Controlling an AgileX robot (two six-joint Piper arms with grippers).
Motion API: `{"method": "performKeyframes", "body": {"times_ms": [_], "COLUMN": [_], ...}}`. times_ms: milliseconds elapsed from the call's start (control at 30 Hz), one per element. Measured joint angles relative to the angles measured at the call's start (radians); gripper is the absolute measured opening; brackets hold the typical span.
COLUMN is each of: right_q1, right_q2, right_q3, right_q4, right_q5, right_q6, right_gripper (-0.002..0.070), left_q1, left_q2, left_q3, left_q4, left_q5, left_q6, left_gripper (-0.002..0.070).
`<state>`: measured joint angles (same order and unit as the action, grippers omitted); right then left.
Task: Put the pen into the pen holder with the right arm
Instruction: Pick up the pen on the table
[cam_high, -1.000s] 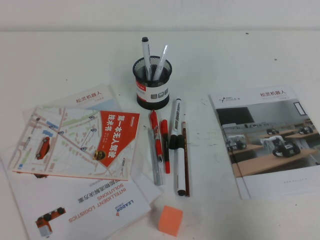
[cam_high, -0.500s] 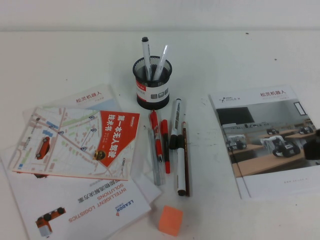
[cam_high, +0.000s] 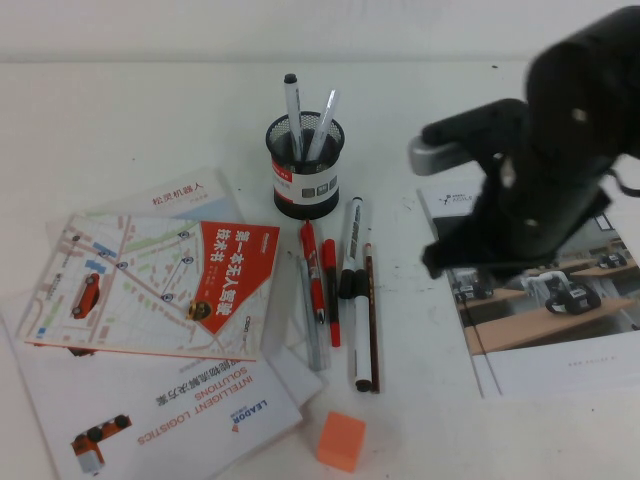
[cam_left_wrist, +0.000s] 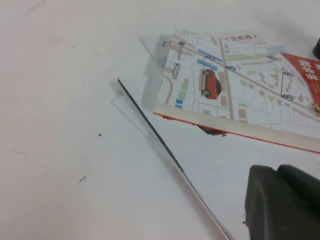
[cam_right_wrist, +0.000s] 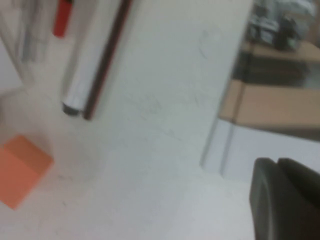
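The pen (cam_high: 358, 340), a thick white marker, lies on the table in front of the pen holder. Its black cap points toward the holder and its small black end faces the table's front; its barrel (cam_right_wrist: 92, 60) also appears in the right wrist view. The pen holder (cam_high: 303, 180) is a black mesh cup with a white label band and two pens standing in it. My right arm (cam_high: 530, 170) hangs over the brochure, right of the pens. The right gripper (cam_right_wrist: 278, 167) is shut and empty, above the brochure. My left gripper (cam_left_wrist: 278, 172) is shut near the booklets at the left.
A slimmer white pen (cam_high: 351, 240), two red pens (cam_high: 310, 265), a clear pen (cam_high: 312, 335) and a brown pencil (cam_high: 371, 320) lie beside the marker. An orange cube (cam_high: 340, 440) sits at the front. A map booklet (cam_high: 160, 285) lies left and a brochure (cam_high: 560, 330) lies right.
My right arm has swung in from the right edge and now hangs over the right brochure. The pens, holder and booklets have not moved.
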<state>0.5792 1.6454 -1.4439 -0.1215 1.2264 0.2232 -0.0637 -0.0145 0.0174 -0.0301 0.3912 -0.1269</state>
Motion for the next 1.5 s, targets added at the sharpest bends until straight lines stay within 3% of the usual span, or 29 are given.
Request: {"method": "performKeyframes", "body": {"times_ms": [567,1067,1267,1367,1500], "right_q1": [0.073,0.073,0.067,0.067,0.067], "right_q2": [0.397,0.433,0.434,0.443,0.461], "right_q3": [-0.277,-0.289,-0.291,-0.293,-0.293], "right_q4": [0.127,0.233,0.222,0.220,0.220], "right_q5": [0.000,-0.002,-0.002,-0.002,-0.004], "right_q6": [0.005,0.015,0.124,0.156,0.170], "right_gripper": [-0.0020,-0.0020,-0.0018,0.0009,0.0120], "left_q1": [0.000,0.000,0.000,0.000,0.000], "left_q2": [0.000,0.000,0.000,0.000,0.000], "left_q3": [0.000,0.000,0.000,0.000,0.000], "left_q4": [0.000,0.000,0.000,0.000,0.000], "left_q5": [0.000,0.000,0.000,0.000,0.000], "left_q6": [0.000,0.000,0.000,0.000,0.000], "left_gripper": [-0.0003,-0.0003,-0.0003,-0.0003,-0.0003]}}
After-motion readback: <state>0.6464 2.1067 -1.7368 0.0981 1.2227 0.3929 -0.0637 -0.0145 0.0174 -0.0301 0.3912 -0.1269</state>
